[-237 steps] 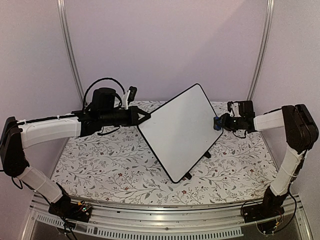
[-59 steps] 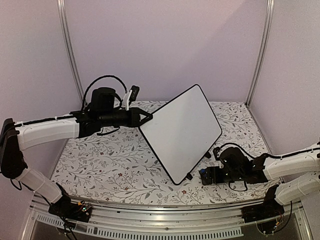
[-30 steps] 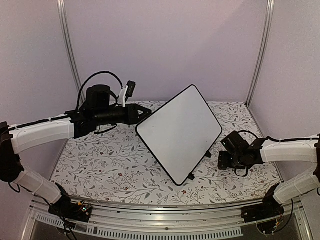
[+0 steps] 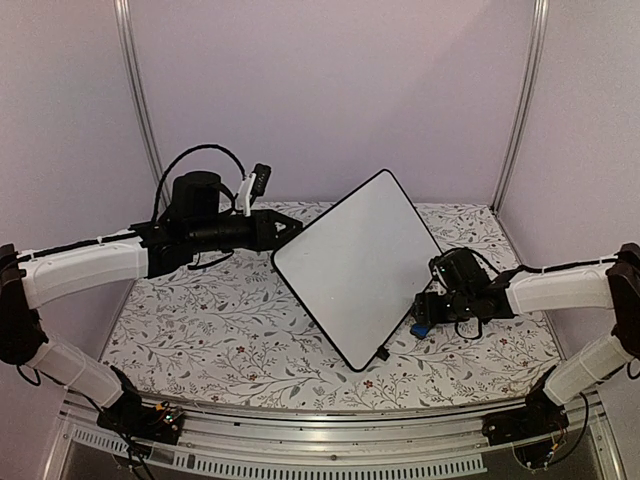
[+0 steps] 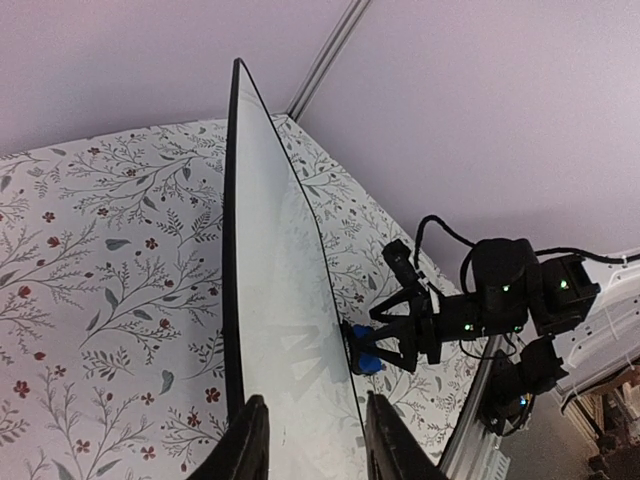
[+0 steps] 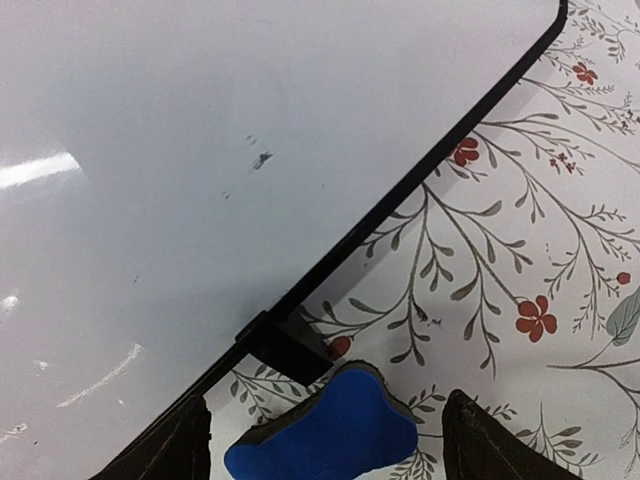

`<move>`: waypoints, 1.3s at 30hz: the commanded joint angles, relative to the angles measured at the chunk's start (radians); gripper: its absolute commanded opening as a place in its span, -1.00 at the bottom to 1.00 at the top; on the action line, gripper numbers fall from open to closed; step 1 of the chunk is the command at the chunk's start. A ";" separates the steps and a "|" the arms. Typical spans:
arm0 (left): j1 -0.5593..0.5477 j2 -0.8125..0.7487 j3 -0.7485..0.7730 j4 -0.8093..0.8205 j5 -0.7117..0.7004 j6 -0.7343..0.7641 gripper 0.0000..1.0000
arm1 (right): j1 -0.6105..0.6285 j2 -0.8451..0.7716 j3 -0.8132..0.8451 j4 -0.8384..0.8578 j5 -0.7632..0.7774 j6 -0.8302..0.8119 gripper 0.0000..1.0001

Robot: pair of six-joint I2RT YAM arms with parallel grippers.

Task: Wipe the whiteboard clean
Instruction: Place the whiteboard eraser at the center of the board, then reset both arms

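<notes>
The whiteboard (image 4: 360,265) stands tilted on its lower right edge on the table, its white face blank in the top view. My left gripper (image 4: 290,232) is partly open at its left corner; in the left wrist view the fingers (image 5: 250,445) straddle the board (image 5: 270,300), seen edge-on. My right gripper (image 4: 422,318) sits low by the board's lower right edge, open around the blue eraser (image 4: 420,328). The right wrist view shows the eraser (image 6: 330,435) between the fingers, just off the rim near a black foot (image 6: 290,348). Faint specks (image 6: 262,159) mark the board (image 6: 200,150).
A floral cloth (image 4: 220,320) covers the table. A metal rail (image 4: 300,462) runs along the near edge with both arm bases on it. Purple walls and two slanted metal posts (image 4: 140,110) close in the back and sides.
The right gripper came down from the board's right corner to the table front, then rose and moved left to the lower right edge. The left arm drew the board slightly left.
</notes>
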State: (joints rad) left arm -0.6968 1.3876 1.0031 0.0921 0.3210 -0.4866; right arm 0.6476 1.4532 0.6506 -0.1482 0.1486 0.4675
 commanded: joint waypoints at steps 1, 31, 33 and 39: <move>-0.010 -0.013 -0.011 0.018 -0.010 0.003 -0.33 | 0.000 -0.062 -0.009 0.026 -0.041 -0.030 0.56; -0.038 -0.549 -0.187 -0.321 -0.573 0.149 0.99 | 0.000 -0.549 0.281 -0.561 0.369 -0.155 0.98; -0.038 -0.594 -0.231 -0.317 -0.582 0.180 0.99 | 0.000 -0.579 0.262 -0.577 0.407 -0.130 0.98; -0.040 -0.669 -0.317 -0.281 -0.605 0.181 0.99 | 0.000 -0.681 0.225 -0.561 0.446 -0.112 0.98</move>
State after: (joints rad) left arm -0.7219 0.7536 0.7284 -0.2119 -0.2379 -0.3363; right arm 0.6476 0.8257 0.8902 -0.6926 0.5343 0.3363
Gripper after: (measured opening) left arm 0.996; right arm 0.989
